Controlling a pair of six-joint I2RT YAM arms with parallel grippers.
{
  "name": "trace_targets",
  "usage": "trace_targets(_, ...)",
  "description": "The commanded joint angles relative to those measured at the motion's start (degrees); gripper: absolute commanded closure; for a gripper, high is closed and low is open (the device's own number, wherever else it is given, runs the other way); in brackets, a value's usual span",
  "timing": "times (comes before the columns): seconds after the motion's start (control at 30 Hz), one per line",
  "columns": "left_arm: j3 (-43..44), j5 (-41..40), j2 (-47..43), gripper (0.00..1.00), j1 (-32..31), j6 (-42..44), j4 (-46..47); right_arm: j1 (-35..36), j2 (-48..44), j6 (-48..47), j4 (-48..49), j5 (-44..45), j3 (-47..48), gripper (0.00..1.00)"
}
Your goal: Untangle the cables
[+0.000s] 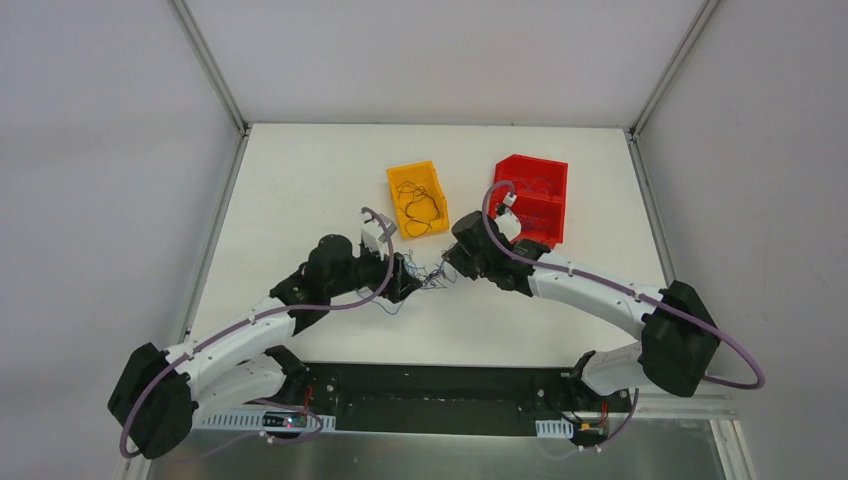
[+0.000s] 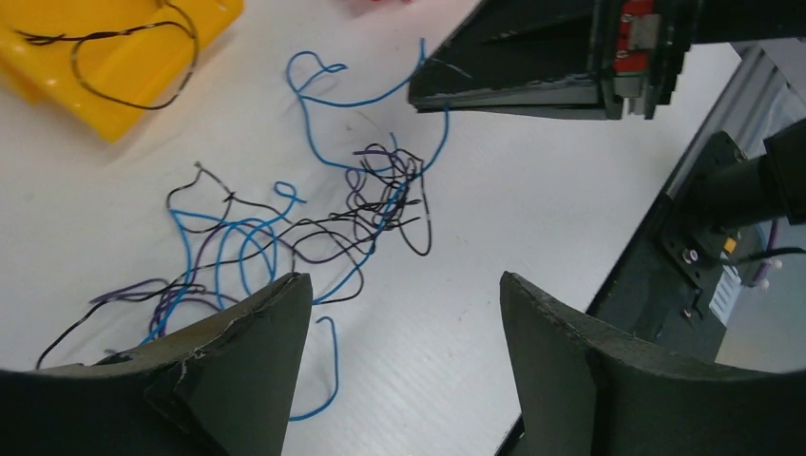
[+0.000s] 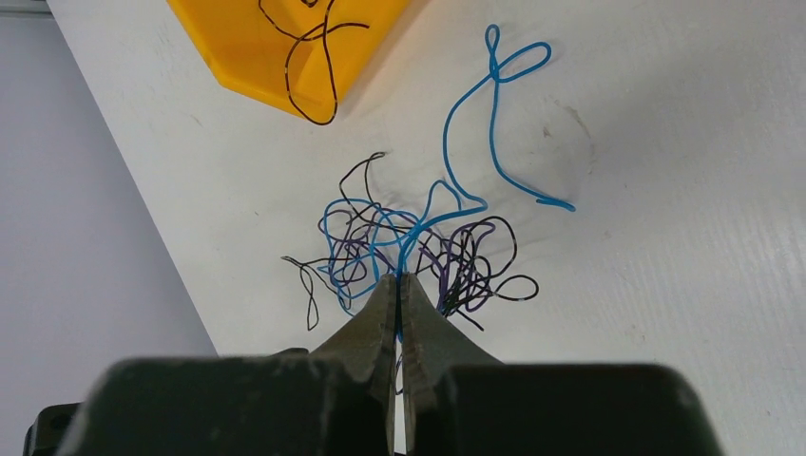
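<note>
Cables (image 3: 380, 237) lie tangled between the spread left end effector (image 2: 404, 285) and the right end effector (image 3: 399, 281), apparently pinching a blue strand (image 3: 454, 123).

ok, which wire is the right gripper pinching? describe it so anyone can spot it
Beside the yellow bin lies a tangle of thin blue and black wires. The right gripper is shut on one blue wire at its edge. That wire alone arcs well clear of the tangle, forming a small loop.
</note>
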Motion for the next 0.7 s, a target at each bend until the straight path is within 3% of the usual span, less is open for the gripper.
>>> trace_targets(0.0,4.7,5.3,4.5,0.27,-3.6,5.6,2.9,-0.5,-1.0,-0.1,-1.6,0.4,1.2,1.0)
trace_targets(0.5,11.7,1.0,16.5,0.53,-6.2,8.4,0.2,-0.6,-2.4,0.8,-0.5,-1.2,0.2,1.0)
trace_targets(0.67,11.8,0.6,18.6,0.57,-6.3,8.4,0.9,-0.6,-2.4,1.6,0.2,-1.9,-0.5,1.0)
